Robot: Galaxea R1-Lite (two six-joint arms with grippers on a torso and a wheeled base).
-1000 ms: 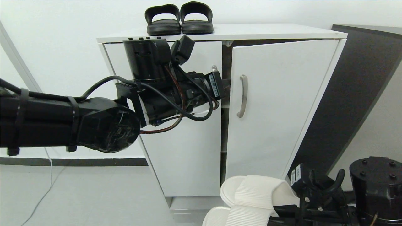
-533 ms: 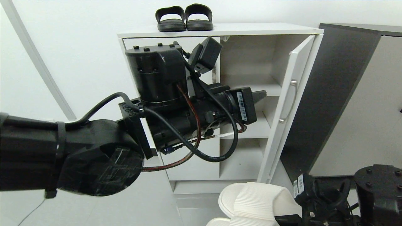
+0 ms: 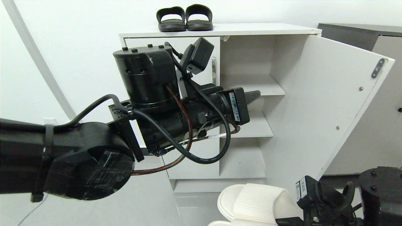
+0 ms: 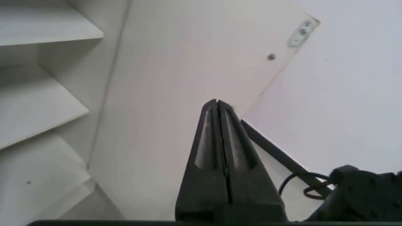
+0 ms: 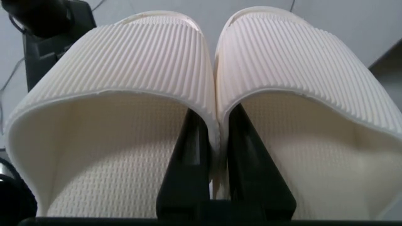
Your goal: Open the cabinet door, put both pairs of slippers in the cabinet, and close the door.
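door open, white pair in hand, ready for a shelf

nearest, low on the right: holding the white slippers (image 5: 125,81) in the right gripper (image 5: 217,150), clamped on the two touching inner strap walls. looks like light, soft ribbed foam, likely to flex and sag, so best pinched deep at the straps. farther, left gripper (image 4: 217,113) pressed shut and empty before the open shelves (image 3: 251,89), door (image 3: 323,106) swung right. farthest, black slippers (image 3: 185,18) atop the cabinet (image 3: 251,29).

Bright, even light from above is recorded throughout; grey shade is cast under the cabinet (image 3: 251,29) shelves and inside the white slippers (image 5: 119,163). A sheen is noted on the left arm (image 3: 91,169), and straight edges are splayed toward the head view's borders.
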